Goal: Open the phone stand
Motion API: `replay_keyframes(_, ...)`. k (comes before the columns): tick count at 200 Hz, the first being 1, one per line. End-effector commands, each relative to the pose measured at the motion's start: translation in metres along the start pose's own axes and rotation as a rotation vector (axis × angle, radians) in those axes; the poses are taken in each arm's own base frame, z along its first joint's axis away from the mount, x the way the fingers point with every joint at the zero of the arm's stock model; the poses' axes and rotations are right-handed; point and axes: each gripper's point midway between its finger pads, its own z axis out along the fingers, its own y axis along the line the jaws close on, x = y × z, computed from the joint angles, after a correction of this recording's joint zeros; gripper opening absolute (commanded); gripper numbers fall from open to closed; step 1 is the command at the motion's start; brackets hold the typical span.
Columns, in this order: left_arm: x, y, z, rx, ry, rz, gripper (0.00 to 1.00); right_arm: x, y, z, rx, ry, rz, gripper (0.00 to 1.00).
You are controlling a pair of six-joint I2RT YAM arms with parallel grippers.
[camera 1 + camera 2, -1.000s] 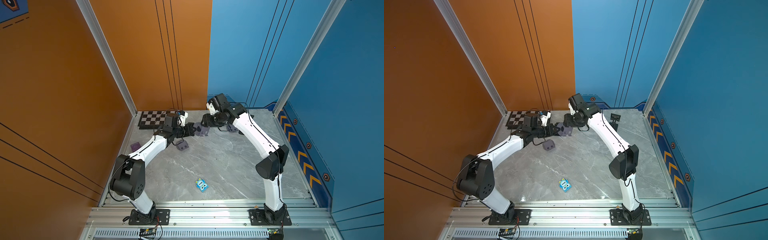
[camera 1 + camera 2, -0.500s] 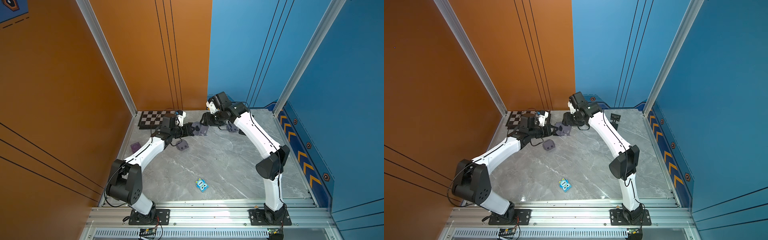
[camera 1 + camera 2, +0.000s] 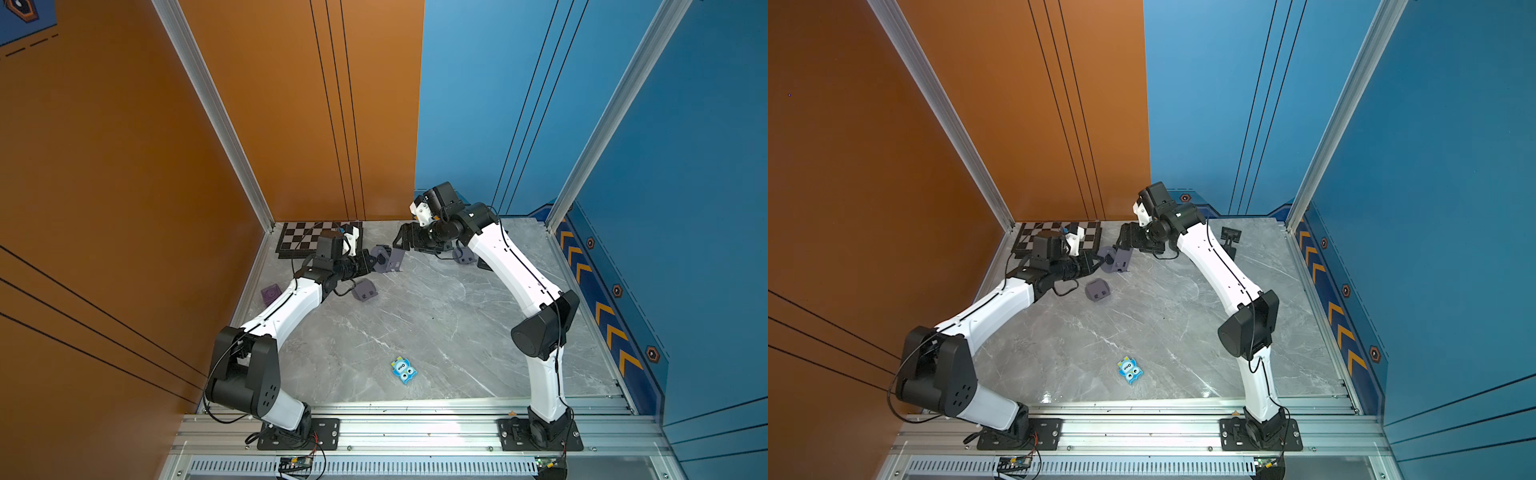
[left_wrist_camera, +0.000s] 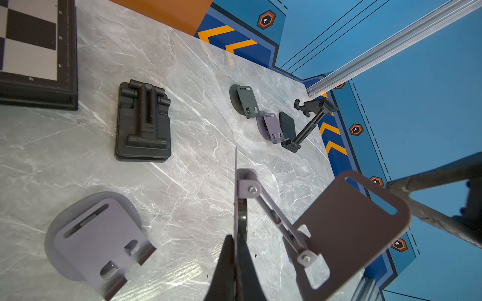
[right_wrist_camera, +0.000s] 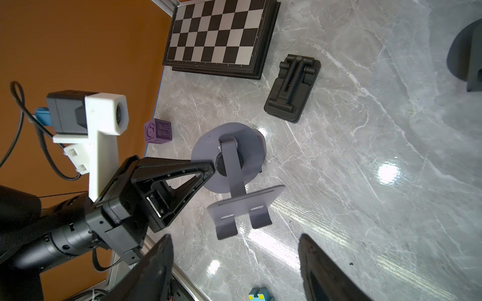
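Observation:
The phone stand [image 3: 387, 259] [image 3: 1115, 261] is purple-grey, with a round base, a hinged arm and a slotted plate [image 4: 349, 221]. It hangs above the table near the chessboard, unfolded, its plate swung away from the base [image 5: 229, 156]. My left gripper [image 4: 236, 242] [image 3: 369, 262] is shut on the edge of that round base. My right gripper [image 5: 234, 250] [image 3: 402, 243] stands open just beyond the plate's two hooks, touching nothing. One of its fingers [image 4: 430, 206] shows behind the plate in the left wrist view.
A second purple stand [image 3: 365, 289] [image 4: 96, 239] lies folded on the table below. A black folded stand [image 5: 292, 88], chessboard [image 3: 307, 243], purple cube [image 5: 158, 131] and blue toy [image 3: 403, 370] lie around. Three more stands [image 4: 271, 127] sit at the back right.
My right gripper's jaws have spread wider and now stand clear of the stand's plate. My left gripper keeps its hold on the base and has shifted slightly toward the chessboard.

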Motion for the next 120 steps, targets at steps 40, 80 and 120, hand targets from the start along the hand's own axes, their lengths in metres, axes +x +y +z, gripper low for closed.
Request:
replay_keyframes(40,-0.015,-0.004,-0.015,-0.004,-0.058,-0.039,0.00,0.001,0.003,0.009,-0.047,-0.025,0.028,1.00)
replay_keyframes(80,-0.020,-0.008,-0.020,0.016,-0.080,-0.085,0.00,0.007,0.009,0.022,-0.107,-0.063,0.035,1.00)
replay_keyframes(120,-0.016,-0.010,-0.022,0.030,-0.078,-0.105,0.00,0.005,0.028,0.030,-0.167,-0.120,0.012,0.98)
